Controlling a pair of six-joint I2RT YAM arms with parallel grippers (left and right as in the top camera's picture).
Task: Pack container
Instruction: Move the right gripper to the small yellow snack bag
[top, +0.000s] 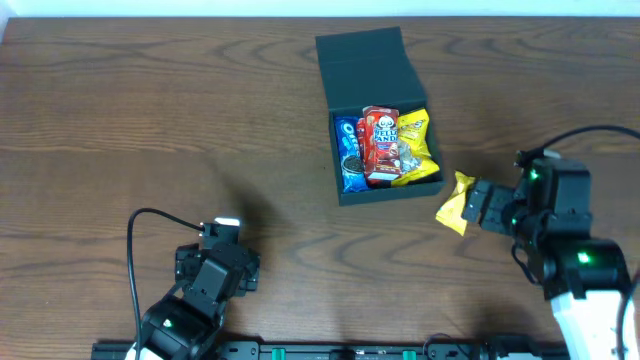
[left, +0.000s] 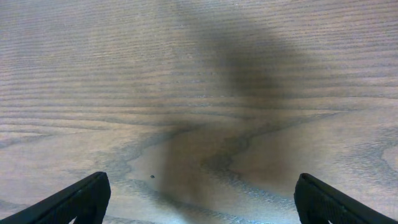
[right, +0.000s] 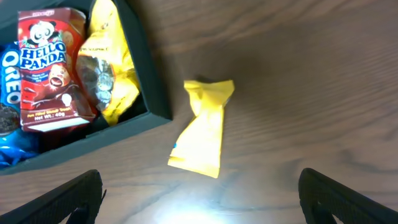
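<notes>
Left: the left gripper (left: 200, 194) hangs over the bare dark brown wood-grain table (top: 120, 110), jaws spread wide and holding nothing. Centre: the dark teal-green square cardboard container (top: 362, 60) stands right of mid-table with its flap lid open at the back. Inside are a blue Oreo packet (top: 349, 155), a red Hello Panda box (top: 379, 145) and a yellow crinkled snack bag (top: 415, 145). Right: a small yellow foil packet (right: 202, 134) lies on the table just beside the container's front corner. The right gripper (right: 199, 194) is above it, jaws wide and empty.

Robotics lab, wooden table (top: 150, 120), cabled robot arm (top: 195, 285)
</notes>
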